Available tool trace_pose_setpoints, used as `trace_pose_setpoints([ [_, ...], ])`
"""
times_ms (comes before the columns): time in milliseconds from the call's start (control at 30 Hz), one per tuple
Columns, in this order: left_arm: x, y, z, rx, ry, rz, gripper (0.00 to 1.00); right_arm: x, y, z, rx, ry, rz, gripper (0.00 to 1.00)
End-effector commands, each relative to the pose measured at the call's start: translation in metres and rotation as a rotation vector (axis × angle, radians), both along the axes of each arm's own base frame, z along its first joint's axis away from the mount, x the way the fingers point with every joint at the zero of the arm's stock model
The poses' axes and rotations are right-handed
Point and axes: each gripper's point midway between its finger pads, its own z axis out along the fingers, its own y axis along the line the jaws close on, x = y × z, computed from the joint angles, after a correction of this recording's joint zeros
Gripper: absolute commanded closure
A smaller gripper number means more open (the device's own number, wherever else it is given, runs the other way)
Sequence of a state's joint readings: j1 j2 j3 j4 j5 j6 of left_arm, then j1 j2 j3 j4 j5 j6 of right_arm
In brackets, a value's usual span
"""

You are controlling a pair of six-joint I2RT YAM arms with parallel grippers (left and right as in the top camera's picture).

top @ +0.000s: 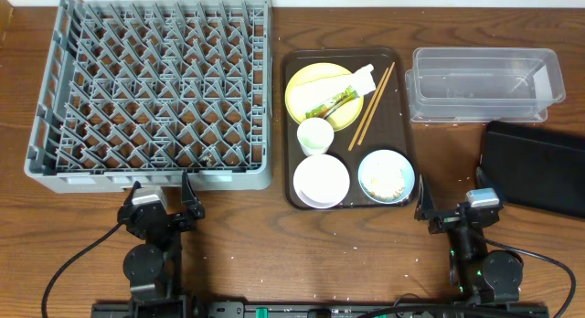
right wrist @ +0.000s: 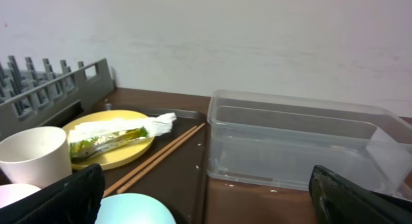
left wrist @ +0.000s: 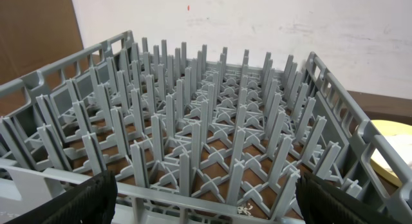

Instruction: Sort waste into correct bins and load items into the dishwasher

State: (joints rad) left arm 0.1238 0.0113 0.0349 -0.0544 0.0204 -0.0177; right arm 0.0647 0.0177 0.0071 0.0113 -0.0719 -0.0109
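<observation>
Waste: one white wrapper (top: 364, 79) and one green-yellow sachet (top: 331, 102), both lying on the plate (top: 302, 85). One heap of beige rice scraps (top: 386, 181) lies inside the blue bowl (top: 365, 165).
Dishes: one yellow plate, one white cup (top: 314, 135), one white bowl (top: 321, 179), one blue bowl and two chopsticks (top: 372, 106). All are on the brown tray (top: 402, 126) in the middle of the table.
Places on brown tray: plate at far left, cup just near of it, white bowl at near left, blue bowl at near right. The chopsticks lie slanted beside the plate's right edge.
Bins: one clear tub (top: 484, 53) at far right. One black tray (top: 539, 167) is near of it, cut by the right edge.
Rack (top: 55, 90): one, grey, at far left, well apart from the tub.
Left gripper (top: 163, 188): just near of the rack's near wall, fingers spread wide, gripping nothing.
Right gripper (top: 452, 192): between the brown tray's near right corner and the black tray, fingers also spread wide, gripping nothing.
Overhead only: black tray, rice scraps, both arms, and all dishes at once.
Left wrist only: the pegs seen from the side, standing upright in rows, with a sliver of the plate at the right edge.
Right wrist only: the cup seen upright, the tub's clear walls from the side, and the wrapper lying just behind the sachet. Only a corner of the rack shows, at far left.
</observation>
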Motion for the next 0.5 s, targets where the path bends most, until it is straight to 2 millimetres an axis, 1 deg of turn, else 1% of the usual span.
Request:
trace_pose_setpoints([
  [0,0.0,0.002,-0.019,0.011,0.049,0.009,0.1,-0.002,0.005,0.009,0.01,-0.017,0.035,0.01],
  [133,0.0,0.002,-0.019,0.011,0.049,0.009,0.1,-0.005,0.014,0.029,0.007,-0.04,0.087,0.01],
  [267,0.0,0.002,-0.019,0.011,0.049,0.009,0.1,-0.007,0.032,0.054,-0.065,-0.048,0.193,0.01],
  [367,0.0,0.002,-0.019,0.011,0.049,0.009,0.1,-0.001,0.038,0.072,-0.075,-0.032,0.229,0.01],
  [467,0.0,0.002,-0.019,0.011,0.049,0.009,0.1,0.01,0.048,0.092,-0.072,0.004,0.288,0.01],
])
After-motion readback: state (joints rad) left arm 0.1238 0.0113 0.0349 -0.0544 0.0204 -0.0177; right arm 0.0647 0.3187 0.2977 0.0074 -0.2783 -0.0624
